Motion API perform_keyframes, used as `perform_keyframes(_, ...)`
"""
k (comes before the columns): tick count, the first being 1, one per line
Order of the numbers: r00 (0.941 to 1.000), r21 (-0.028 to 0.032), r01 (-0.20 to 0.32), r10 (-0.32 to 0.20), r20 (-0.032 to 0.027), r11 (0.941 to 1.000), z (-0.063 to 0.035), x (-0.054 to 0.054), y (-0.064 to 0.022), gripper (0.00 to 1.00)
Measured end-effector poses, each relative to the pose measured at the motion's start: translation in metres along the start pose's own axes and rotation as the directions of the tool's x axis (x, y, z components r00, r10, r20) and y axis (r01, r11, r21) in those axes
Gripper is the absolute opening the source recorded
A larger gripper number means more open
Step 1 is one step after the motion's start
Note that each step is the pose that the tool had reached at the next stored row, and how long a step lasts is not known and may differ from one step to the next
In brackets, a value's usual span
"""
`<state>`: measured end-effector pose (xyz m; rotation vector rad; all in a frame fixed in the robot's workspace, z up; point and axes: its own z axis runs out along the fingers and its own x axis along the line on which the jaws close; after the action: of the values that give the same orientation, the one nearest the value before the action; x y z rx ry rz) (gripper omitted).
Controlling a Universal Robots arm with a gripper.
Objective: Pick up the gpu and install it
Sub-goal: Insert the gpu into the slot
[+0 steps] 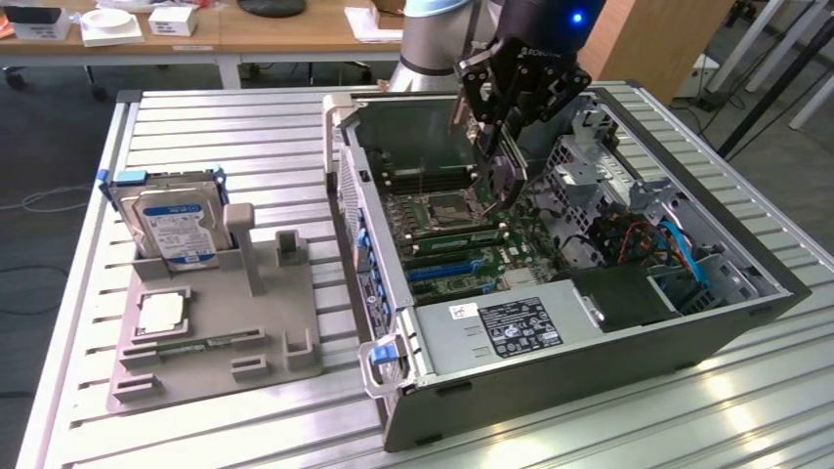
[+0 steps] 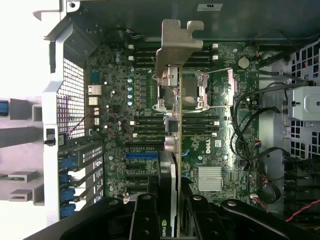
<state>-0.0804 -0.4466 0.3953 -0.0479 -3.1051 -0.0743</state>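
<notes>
One gripper [image 1: 503, 132] hangs over the open computer case [image 1: 587, 391]. Its two black fingers [image 2: 145, 215] are closed onto one gpu [image 1: 503, 168], held on edge above the motherboard [image 1: 450, 220]. Whether the card's lower edge touches a slot cannot be told.

In the wrist view the gpu shows edge-on, with one pale metal bracket [image 2: 175, 42] at the end away from the fingers. Close to the fingers the card carries one green-and-white logo [image 2: 165, 231] (its letters are cut off and cannot be read). The word "DELL" [image 2: 202, 146] is printed in white on the motherboard, near one silver finned heatsink [image 2: 210, 177]. One blue expansion slot [image 2: 142, 155] lies just beside the card's line, and one round coin battery [image 2: 243, 62] sits near the bracket end.

At the near end of the case, one power supply [image 1: 521, 327] bears one black label with white print too small to read.

On the exterior view's left, one grey holder tray [image 1: 261, 313] rests on the slatted metal table [image 1: 195, 127], near the case. One hard drive [image 1: 170, 220] stands upright in it, its blue-and-white label not legible. Nearer on the tray, one square chip [image 1: 163, 313] lies flat and one narrow green memory stick [image 1: 183, 348] stands on its long edge. One blue light [image 1: 576, 18] glows on the arm.
</notes>
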Motion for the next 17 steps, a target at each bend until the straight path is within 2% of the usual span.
perform_keyframes(8, 1.0, -0.0001, 0.0, 0.0, 0.0038, 1.0, 0.0, 0.0003, 0.0, 0.27)
perform_keyframes(12, 0.9999, -0.0003, 0.005, -0.005, 0.0117, 1.0, 0.0001, 0.0007, 0.0001, 0.27)
perform_keyframes(17, 0.9991, 0.001, 0.042, -0.042, 0.0109, 0.9991, 0.0001, 0.0007, 0.0005, 0.27)
